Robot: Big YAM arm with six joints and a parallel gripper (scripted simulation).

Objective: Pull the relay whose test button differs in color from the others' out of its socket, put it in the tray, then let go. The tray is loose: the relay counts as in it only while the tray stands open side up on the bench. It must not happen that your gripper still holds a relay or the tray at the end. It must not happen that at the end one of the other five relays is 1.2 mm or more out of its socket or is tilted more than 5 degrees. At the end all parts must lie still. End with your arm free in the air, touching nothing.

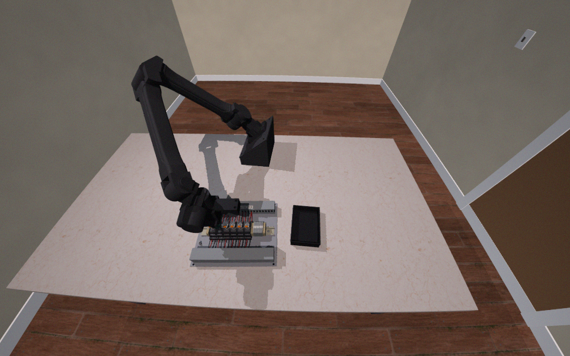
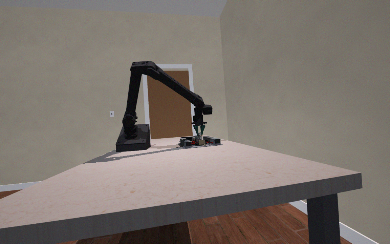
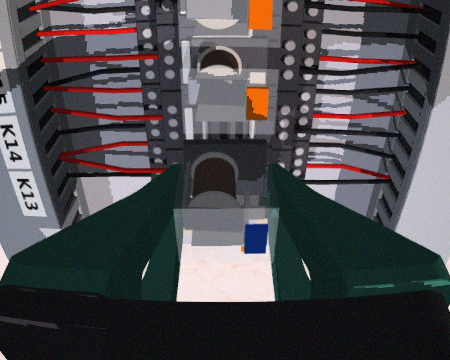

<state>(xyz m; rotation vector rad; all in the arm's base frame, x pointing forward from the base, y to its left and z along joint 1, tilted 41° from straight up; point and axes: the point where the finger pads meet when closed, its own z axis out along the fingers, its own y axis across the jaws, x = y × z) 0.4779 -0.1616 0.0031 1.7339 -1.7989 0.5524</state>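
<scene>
Relay (image 3: pixel 225 227) with blue button | pinched in pincer (image 3: pixel 225 243), apparently lifted from socket | next: likely carry sideways to tray (image 1: pixel 306 225).

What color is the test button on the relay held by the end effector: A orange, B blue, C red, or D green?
B: in the wrist view the clear relay clamped in the end effector carries a blue button, while the two relays beyond it show orange buttons.
</scene>
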